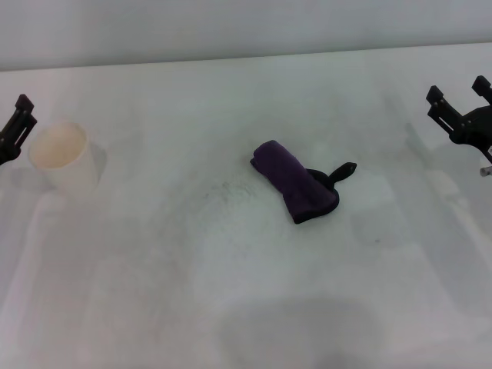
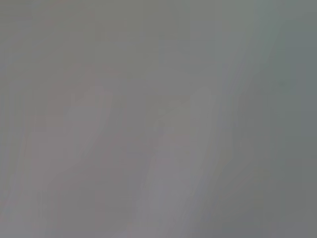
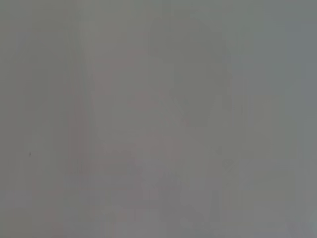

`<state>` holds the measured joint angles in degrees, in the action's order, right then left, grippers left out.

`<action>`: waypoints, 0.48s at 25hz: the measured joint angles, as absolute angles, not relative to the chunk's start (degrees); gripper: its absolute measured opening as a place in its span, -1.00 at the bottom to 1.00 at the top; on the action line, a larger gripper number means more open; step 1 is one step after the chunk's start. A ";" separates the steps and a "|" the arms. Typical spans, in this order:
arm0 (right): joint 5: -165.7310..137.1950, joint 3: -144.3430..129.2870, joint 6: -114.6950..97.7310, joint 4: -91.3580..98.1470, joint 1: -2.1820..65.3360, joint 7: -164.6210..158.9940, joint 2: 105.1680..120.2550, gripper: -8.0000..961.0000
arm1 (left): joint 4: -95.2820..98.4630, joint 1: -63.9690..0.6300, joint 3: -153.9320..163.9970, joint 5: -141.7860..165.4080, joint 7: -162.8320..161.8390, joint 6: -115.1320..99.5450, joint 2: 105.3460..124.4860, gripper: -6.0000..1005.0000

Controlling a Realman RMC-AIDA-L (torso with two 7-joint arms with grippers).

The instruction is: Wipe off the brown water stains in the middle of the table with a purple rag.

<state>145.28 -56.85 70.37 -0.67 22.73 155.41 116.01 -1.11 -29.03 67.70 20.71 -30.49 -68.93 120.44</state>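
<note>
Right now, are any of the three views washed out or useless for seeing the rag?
Head view: overexposed, white table nearly featureless, but the rag and cup read clearly. Left and right wrist views: flat grey blur, nothing recognisable.

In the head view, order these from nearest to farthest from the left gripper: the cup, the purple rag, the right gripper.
1. Cup, right beside the left gripper, table's left.
2. Purple rag, mid-table.
3. Right gripper, far right edge.

Left tool (image 1: 17, 127) parked at far left edge, fingers barely showing. Right tool (image 1: 460, 96) at far right, fingers spread apart, holding nothing.
</note>
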 joint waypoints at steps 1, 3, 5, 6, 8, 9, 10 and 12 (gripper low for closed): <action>145.28 -56.71 70.37 -0.67 22.69 155.42 116.01 0.81 | -1.11 -28.99 67.64 20.65 -30.63 -68.83 120.43 0.76; 145.28 -56.66 70.38 -0.67 22.67 155.43 116.01 0.81 | -1.13 -28.89 67.55 20.61 -31.18 -68.61 120.44 0.76; 145.28 -56.67 70.62 -0.66 22.71 155.44 116.01 0.81 | -1.14 -28.76 67.57 20.61 -31.72 -68.58 120.48 0.76; 145.28 -56.70 70.69 -0.66 22.74 155.46 116.02 0.81 | -1.14 -28.76 67.65 20.71 -31.80 -68.57 120.50 0.76; 145.27 -56.83 70.64 -0.62 22.88 155.50 116.02 0.81 | -1.14 -28.75 67.89 20.98 -31.83 -68.55 120.51 0.76; 145.22 -56.99 70.46 -0.59 22.98 155.53 116.02 0.81 | -1.14 -28.74 67.89 20.98 -31.83 -68.45 120.51 0.76; 145.17 -57.14 70.32 -0.57 23.07 155.55 116.02 0.81 | -1.14 -28.74 67.89 20.93 -31.83 -68.33 120.50 0.76; 145.12 -57.19 70.30 -0.55 23.12 155.56 116.03 0.81 | -1.14 -28.74 67.77 20.83 -31.84 -68.15 120.46 0.76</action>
